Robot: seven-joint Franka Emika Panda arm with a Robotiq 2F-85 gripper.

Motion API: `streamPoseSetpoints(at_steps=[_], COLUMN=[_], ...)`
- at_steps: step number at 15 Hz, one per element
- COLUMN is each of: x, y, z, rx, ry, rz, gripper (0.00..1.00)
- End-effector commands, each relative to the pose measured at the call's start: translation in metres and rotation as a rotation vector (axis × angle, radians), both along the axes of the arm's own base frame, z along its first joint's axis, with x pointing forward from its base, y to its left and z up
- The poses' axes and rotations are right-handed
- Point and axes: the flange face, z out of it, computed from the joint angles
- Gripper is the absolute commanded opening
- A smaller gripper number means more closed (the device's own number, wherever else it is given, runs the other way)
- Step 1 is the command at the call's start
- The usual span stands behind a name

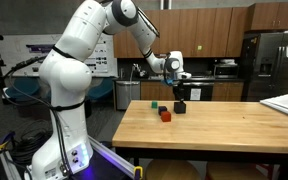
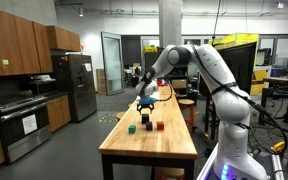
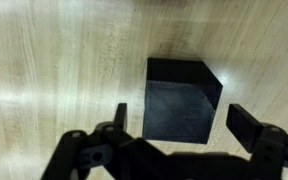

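Both exterior views see the table (image 1: 224, 125) from afar (differing angles); wrist view looks down close on its black block (image 3: 182, 100).

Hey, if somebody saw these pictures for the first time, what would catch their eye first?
The big white robot arm dominates, reaching over a long wooden table in a kitchen-like room. Its gripper hangs open just above a black block, which fills the wrist view between the spread fingers. A red block and a green block sit near it on the table.
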Motion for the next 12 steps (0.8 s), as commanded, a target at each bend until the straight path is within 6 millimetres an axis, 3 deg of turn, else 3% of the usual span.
streamPoseSetpoints(at_steps=[1, 5, 6, 10, 12], x=[0.007, 0.011, 0.011, 0.012, 0.012], y=[-0.001, -0.001, 0.000, 0.000, 0.002], z=[-0.009, -0.019, -0.022, -0.024, -0.021], rx=[0.017, 0.018, 0.017, 0.014, 0.011], ry=[0.025, 0.043, 0.049, 0.054, 0.056], rz=[0.008, 0.010, 0.009, 0.010, 0.009], gripper=[1.00, 1.00, 0.79, 0.53, 0.49])
